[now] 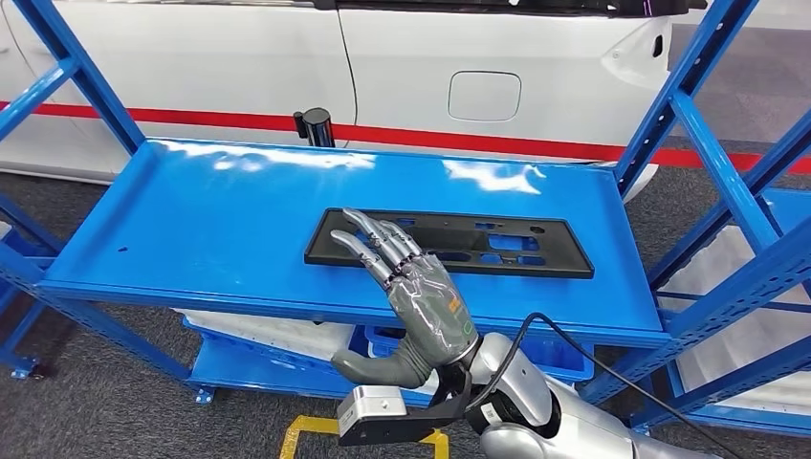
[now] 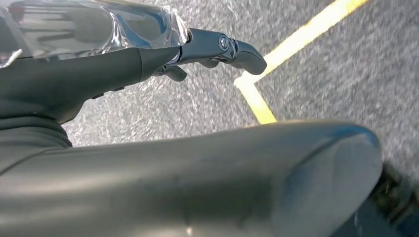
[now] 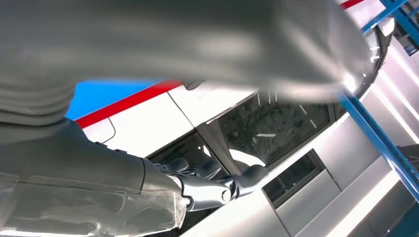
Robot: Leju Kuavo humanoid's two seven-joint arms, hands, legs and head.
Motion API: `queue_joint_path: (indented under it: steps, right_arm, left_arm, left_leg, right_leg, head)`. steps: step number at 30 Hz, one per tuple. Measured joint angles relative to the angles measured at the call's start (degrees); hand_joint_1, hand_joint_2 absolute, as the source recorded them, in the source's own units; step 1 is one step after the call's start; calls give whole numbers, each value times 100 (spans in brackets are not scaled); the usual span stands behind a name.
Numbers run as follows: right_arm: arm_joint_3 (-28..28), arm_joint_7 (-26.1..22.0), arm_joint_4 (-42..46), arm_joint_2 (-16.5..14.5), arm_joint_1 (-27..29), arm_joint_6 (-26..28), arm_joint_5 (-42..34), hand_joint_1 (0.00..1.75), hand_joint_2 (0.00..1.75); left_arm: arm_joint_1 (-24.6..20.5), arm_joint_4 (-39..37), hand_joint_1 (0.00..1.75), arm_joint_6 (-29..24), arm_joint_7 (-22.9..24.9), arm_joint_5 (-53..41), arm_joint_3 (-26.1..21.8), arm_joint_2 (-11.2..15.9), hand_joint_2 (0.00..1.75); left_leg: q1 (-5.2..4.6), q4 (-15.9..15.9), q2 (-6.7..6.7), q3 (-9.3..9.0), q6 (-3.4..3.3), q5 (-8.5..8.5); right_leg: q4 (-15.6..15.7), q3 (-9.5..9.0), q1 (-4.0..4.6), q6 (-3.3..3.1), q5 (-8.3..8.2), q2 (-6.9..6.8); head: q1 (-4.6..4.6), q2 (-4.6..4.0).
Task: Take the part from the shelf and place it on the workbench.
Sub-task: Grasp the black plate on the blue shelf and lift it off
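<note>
The part, a flat black rectangular plate (image 1: 497,241) with several cut-outs, lies on the blue shelf (image 1: 220,229), right of its middle. My right hand (image 1: 406,287) reaches up over the shelf's front edge, fingers stretched out and apart, their tips over the plate's far left corner. Nothing is held in it. In the right wrist view the right hand (image 3: 163,182) has its fingers extended with nothing between them. In the left wrist view my left hand (image 2: 148,59) hangs over the grey floor, fingers slightly curled and holding nothing.
Blue upright and slanted shelf posts (image 1: 708,134) stand at both sides. A white car (image 1: 478,67) and a red barrier belt are behind the shelf. A lower shelf level (image 1: 249,368) holds white parts. Yellow floor tape (image 2: 257,98) crosses the grey floor.
</note>
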State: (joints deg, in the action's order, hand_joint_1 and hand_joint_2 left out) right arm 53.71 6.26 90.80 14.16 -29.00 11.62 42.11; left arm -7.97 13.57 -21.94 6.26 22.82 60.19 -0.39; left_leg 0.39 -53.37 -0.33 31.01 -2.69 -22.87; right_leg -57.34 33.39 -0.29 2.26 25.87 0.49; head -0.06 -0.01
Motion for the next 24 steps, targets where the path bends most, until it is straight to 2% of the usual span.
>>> queue_joint_path:
  steps: [3,4,5,6,8,9,10,11,14,15,17,19,20,21,22,23,24]
  right_arm:
    - [-13,30,8,0,107,40,27,0,175]
    - [-14,34,7,0,144,32,53,0,175]
    - [-15,36,6,0,167,11,91,0,175]
    - [-14,40,4,0,175,-22,128,0,175]
    - [-14,73,3,0,157,-118,206,0,175]
    - [-14,98,3,0,136,-173,231,0,175]
    - [-14,123,4,1,106,-232,255,0,175]
    - [-13,145,6,2,79,-289,269,0,175]
    - [3,222,10,10,-2,-476,298,0,175]
    - [11,257,12,11,-36,-540,305,0,175]
    - [27,332,16,13,-86,-657,327,0,175]
    - [51,416,17,21,-101,-755,345,0,175]
    - [65,460,17,27,-101,-800,350,0,175]
    - [76,522,18,37,-102,-859,352,0,175]
    - [85,583,23,46,-104,-921,354,0,175]
    - [92,647,30,58,-109,-984,356,0,175]
    - [100,709,42,72,-123,-1048,358,0,175]
  left_arm:
    - [-25,0,0,4,17,-3,0,16,0]
    - [-20,0,0,9,37,-2,0,18,0]
    - [-10,0,0,13,56,1,0,18,0]
    - [1,0,0,13,72,7,0,19,0]
    - [17,0,0,13,85,37,0,19,0]
    - [23,0,0,11,83,59,0,18,0]
    - [29,0,0,10,74,81,-1,18,0]
    - [34,0,0,9,58,99,-1,16,0]
    - [37,0,0,27,-2,134,0,-14,0]
    - [37,0,0,41,-16,139,0,-37,0]
    - [42,0,0,70,-29,142,-1,-82,0]
    - [66,0,0,103,-31,140,-1,-140,0]
    - [84,0,0,123,-30,139,0,-165,0]
    - [105,0,0,150,-19,132,0,-195,0]
    - [121,0,0,176,-3,122,0,-217,0]
    - [132,0,0,203,17,111,0,-240,0]
    - [139,0,0,229,39,98,0,-263,0]
  left_leg:
    - [-9,2,7,-6,-43,-8]
    - [-16,1,7,-6,-49,-13]
    - [-23,0,5,-8,-53,-17]
    - [-29,0,3,-12,-56,-20]
    - [-38,-1,-7,-31,-49,-30]
    - [-49,-1,-10,-36,-35,-39]
    - [-56,-1,-12,-37,-13,-51]
    - [-60,-1,-11,-36,10,-61]
    - [-49,-9,-5,-31,96,-90]
    - [-45,-117,-4,18,129,-165]
    - [-28,-655,-2,268,187,-467]
    - [-13,-1539,-1,695,235,-843]
    - [-9,-1863,-1,862,248,-943]
    - [-7,-1970,-1,932,254,-930]
    - [-6,-1811,-1,873,253,-809]
    - [-6,-1462,-1,719,248,-617]
    - [-6,-948,0,480,233,-380]
  right_leg:
    - [-1274,608,-6,33,586,-1]
    - [-1580,769,-6,34,672,-1]
    - [-1632,812,-6,28,633,-1]
    - [-1454,740,-5,15,501,-1]
    - [-515,284,4,-37,72,-2]
    - [-91,70,21,-63,-85,-4]
    - [223,-87,35,-87,-190,-5]
    - [338,-137,50,-104,-211,-6]
    - [360,-131,55,-168,-230,-4]
    - [371,-137,43,-193,-238,-6]
    - [386,-148,20,-223,-247,-10]
    - [384,-148,23,-239,-239,-10]
    - [383,-149,26,-242,-235,-9]
    - [382,-154,27,-243,-229,-6]
    - [381,-163,27,-240,-223,-1]
    - [381,-176,26,-233,-215,3]
    - [380,-191,27,-222,-204,7]
  head:
    - [4,0]
    - [4,0]
    - [4,0]
    - [4,-1]
    - [5,-1]
    - [3,0]
    - [2,0]
    - [1,0]
    - [0,1]
    - [-7,1]
    - [-21,1]
    - [-31,1]
    - [-32,1]
    - [-33,1]
    - [-33,1]
    - [-33,0]
    - [-33,0]
